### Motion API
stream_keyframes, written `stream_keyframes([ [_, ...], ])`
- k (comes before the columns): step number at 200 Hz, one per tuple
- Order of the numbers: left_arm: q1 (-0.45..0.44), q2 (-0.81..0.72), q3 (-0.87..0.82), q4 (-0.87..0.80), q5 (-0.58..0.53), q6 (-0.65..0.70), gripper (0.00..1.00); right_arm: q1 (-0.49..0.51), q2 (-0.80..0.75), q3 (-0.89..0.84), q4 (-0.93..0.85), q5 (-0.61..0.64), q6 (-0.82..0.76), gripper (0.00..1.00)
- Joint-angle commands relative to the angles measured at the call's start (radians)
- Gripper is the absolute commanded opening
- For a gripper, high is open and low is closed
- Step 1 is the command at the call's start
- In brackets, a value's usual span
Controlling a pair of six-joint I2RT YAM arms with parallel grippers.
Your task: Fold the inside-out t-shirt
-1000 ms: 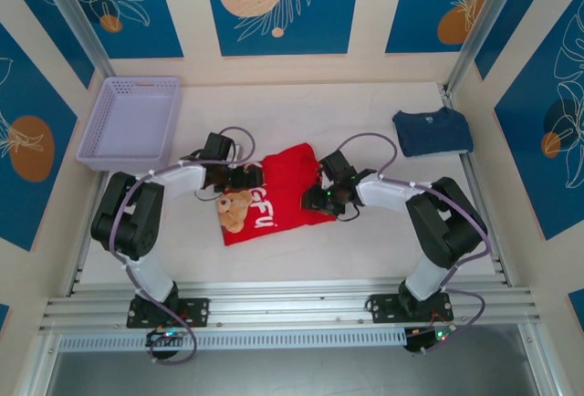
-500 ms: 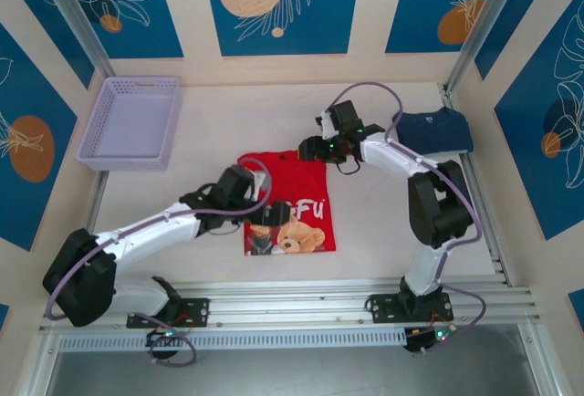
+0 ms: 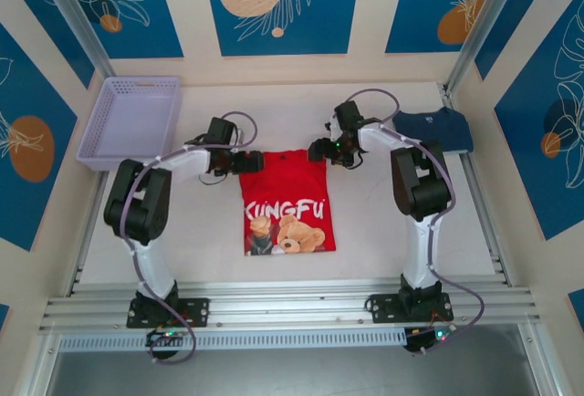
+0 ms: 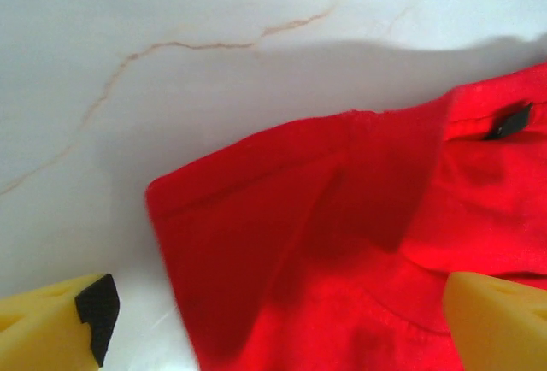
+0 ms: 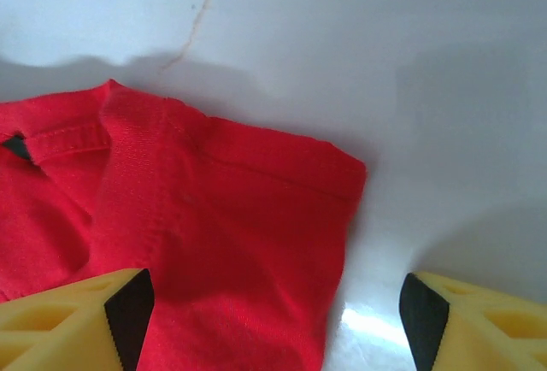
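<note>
— Blue leaf-print panels (image 3: 274, 4) wall in a pale, veined table (image 3: 383, 223). Where does the red t-shirt sit on it?

— The red t-shirt (image 3: 286, 200) lies flat at mid-table as a neat rectangle. Its collar is at the far end and its bear print faces up. A lavender basket (image 3: 132, 122) stands well off the shirt's far-left corner, and a navy t-shirt (image 3: 433, 131) lies well off its far-right corner.

— How are the arms posed?

— The left arm (image 3: 137, 204) rises from its base and folds at the elbow to the left of the shirt. Its forearm then runs across to the shirt's far-left corner. The right arm (image 3: 415, 182) stands on the shirt's right side and bends back leftward at the top, ending at the far-right corner.

— And the end effectors?

— The left end effector (image 3: 245, 161) is spread wide and holds nothing. In its wrist view, one yellow finger (image 4: 51, 324) is over bare table just off the shirt's edge. The other (image 4: 496, 320) is over red cloth by the collar seam, near a small black tag (image 4: 508, 121). The right end effector (image 3: 319, 151) is spread too and grips nothing. One of its fingers (image 5: 77, 320) is over the cloth and the other (image 5: 479, 320) over bare table beside the shirt's corner. Whether any fingertip touches the cloth cannot be told.
</note>
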Motion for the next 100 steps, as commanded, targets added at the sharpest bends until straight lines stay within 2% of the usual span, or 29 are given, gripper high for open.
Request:
stream_keyframes([
  [1,-0.002,0.055,0.058,-0.023,0.108,0.045,0.94,0.035,0.027,0.043,-0.038,-0.055,-0.010,0.77],
  [20,-0.016,0.092,0.053,0.008,0.174,0.037,0.89,0.064,0.049,0.034,-0.034,-0.055,0.003,0.74],
  [53,-0.053,0.121,0.025,0.067,0.243,0.019,0.72,0.102,0.069,0.029,-0.013,-0.062,0.026,0.64],
  [100,-0.061,0.159,0.020,0.090,0.251,0.017,0.42,0.100,0.089,0.035,0.038,-0.050,0.057,0.38],
])
